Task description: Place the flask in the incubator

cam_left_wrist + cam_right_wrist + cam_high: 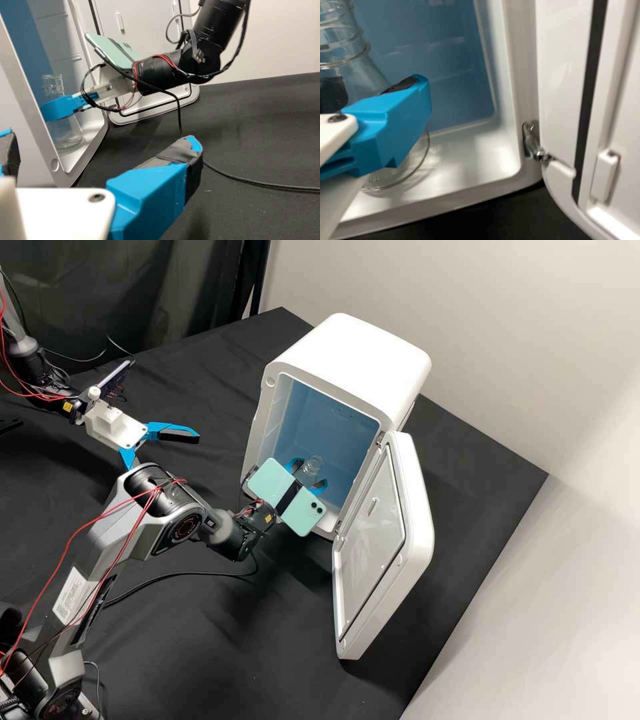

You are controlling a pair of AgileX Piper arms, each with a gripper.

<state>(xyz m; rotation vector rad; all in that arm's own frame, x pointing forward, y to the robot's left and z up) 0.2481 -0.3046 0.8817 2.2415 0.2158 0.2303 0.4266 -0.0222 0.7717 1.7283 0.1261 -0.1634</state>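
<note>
R gripper [56, 107] clamped on flask [61, 134] inside incubator [360, 353]; L gripper [164, 451] apart, above bench [200, 640].

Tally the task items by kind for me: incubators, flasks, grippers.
incubator: 1, door open
flask: 1, inside the incubator
grippers: 2, the left gripper and the right gripper
Total: 4

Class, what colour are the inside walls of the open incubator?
Light blue. The inside of the incubator shows best in the high view.
</note>
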